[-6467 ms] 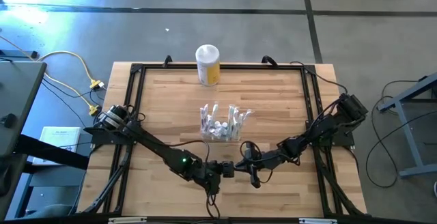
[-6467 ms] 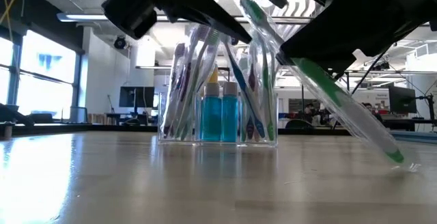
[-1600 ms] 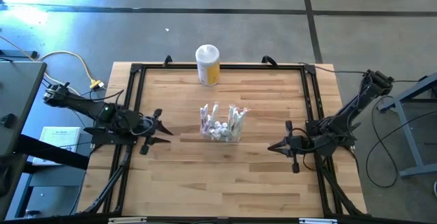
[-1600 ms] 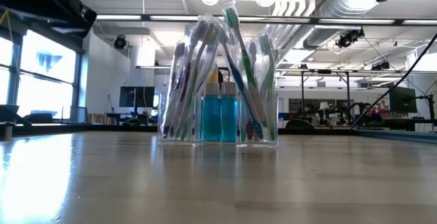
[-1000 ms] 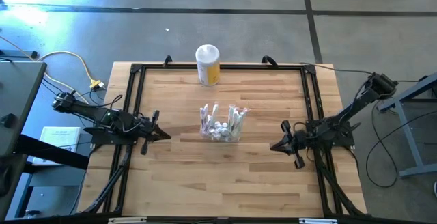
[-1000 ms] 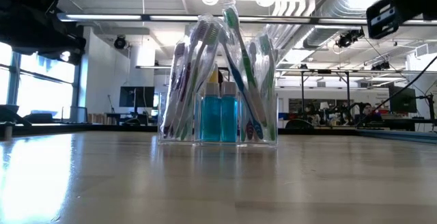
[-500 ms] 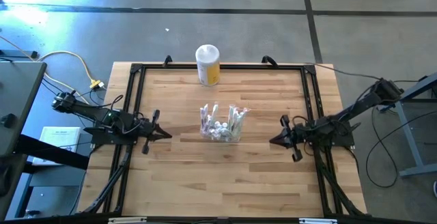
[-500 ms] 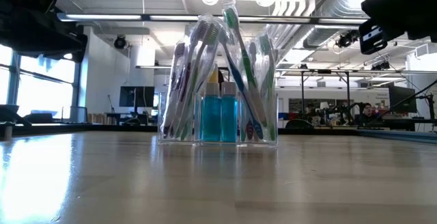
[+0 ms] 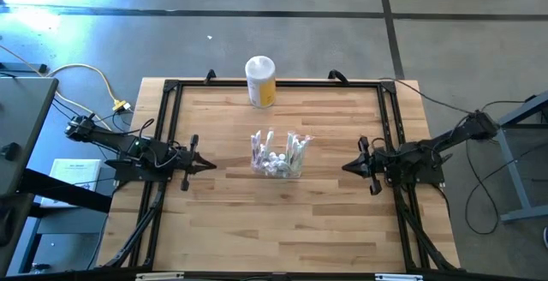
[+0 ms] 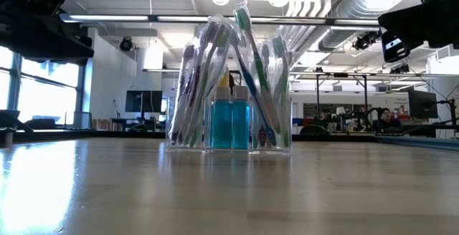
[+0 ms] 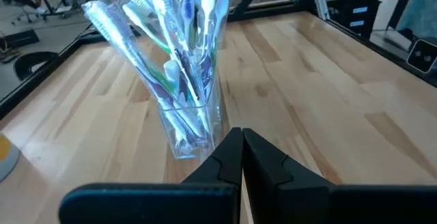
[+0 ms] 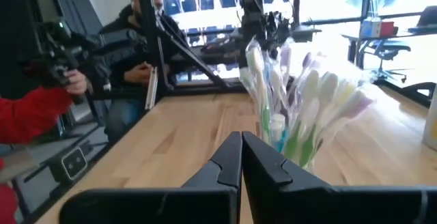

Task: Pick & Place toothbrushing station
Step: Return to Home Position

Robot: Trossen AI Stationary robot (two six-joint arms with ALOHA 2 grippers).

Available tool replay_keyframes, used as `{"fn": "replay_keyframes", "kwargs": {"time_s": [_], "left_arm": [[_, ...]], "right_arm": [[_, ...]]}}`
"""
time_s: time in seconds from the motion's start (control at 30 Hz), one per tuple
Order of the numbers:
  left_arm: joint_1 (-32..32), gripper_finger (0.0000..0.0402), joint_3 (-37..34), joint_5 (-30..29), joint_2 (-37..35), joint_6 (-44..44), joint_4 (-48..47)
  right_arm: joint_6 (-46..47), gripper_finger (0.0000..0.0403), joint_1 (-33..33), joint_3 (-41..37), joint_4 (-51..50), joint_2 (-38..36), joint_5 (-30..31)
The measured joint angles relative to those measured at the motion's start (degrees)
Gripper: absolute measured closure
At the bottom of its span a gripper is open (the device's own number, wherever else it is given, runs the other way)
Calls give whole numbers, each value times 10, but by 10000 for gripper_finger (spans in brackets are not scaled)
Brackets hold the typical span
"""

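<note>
The toothbrushing station (image 9: 277,154) is a see-through holder standing by its base on the middle of the wooden table (image 9: 231,230). It is packed with wrapped toothbrushes and small blue bottles (image 10: 229,124). The left wrist view shows the station (image 11: 179,67) too, and so does the right wrist view (image 12: 300,108). My left gripper (image 9: 211,167) is shut at the table's left edge, pointing at the station. My right gripper (image 9: 344,168) is shut at the right edge, also pointing at it. Both are well clear of it.
A yellow canister with a white lid (image 9: 260,80) stands at the table's far edge. A black frame (image 9: 274,83) runs round the tabletop. People (image 12: 130,26) are beyond the table's left side. Bare wood lies in front of the station.
My right gripper has moved a little toward the table's far edge and risen as its arm folded back over the right edge. It has let go of a toothbrush and shut again. The station has not moved.
</note>
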Motion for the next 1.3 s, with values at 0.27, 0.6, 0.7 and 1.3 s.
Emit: {"fn": "replay_keyframes", "kwargs": {"time_s": [0.27,0.6,0.7,1.3], "left_arm": [[0,396,1,99,0,-29,-14],[0,396,-43,138,0,-31,95],[11,396,-43,130,5,-43,94],[125,396,-44,174,1,-38,97]], "right_arm": [[26,401,-1,0,-72,-62,-42],[3,401,-1,-1,-88,-83,-41],[-1,401,-1,-1,-97,-95,-40],[-6,401,-1,-1,-155,-115,-46]]}}
